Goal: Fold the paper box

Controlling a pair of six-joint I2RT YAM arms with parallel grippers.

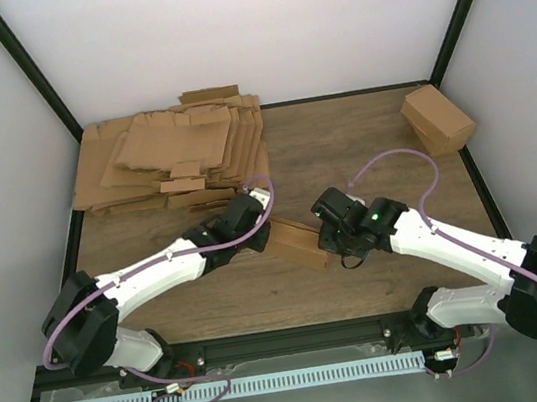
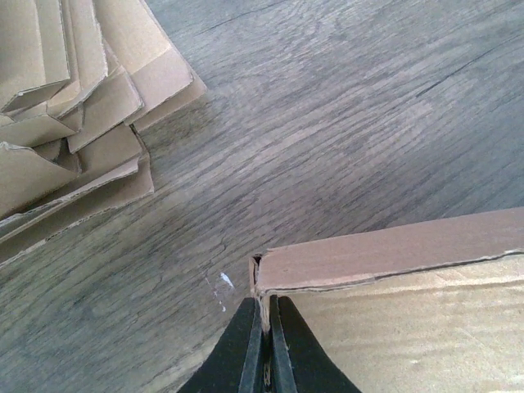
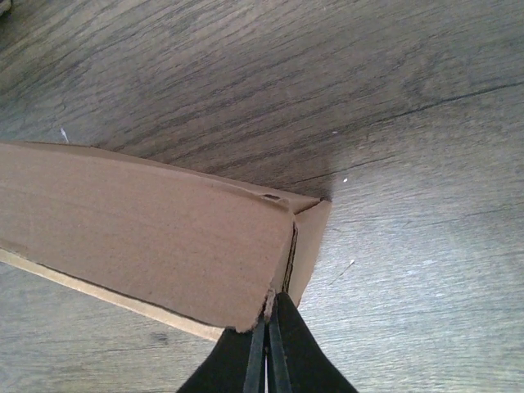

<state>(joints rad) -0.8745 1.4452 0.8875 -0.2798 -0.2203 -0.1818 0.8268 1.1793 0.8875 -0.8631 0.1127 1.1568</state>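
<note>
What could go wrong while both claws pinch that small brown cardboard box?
The left gripper and right gripper each pinch a thin corner edge of the small brown cardboard box, so it may slip or tear. The stack of flat brown cardboard sheets lies close to the left gripper; a swing could disturb it.

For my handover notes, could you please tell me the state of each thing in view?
paper box: partly folded, pinched at both ends
left gripper: shut on one box corner
right gripper: shut on the opposite corner
pile of cardboard sheets: flat, unfolded, loosely stacked
other carton: fully folded, closed
</note>
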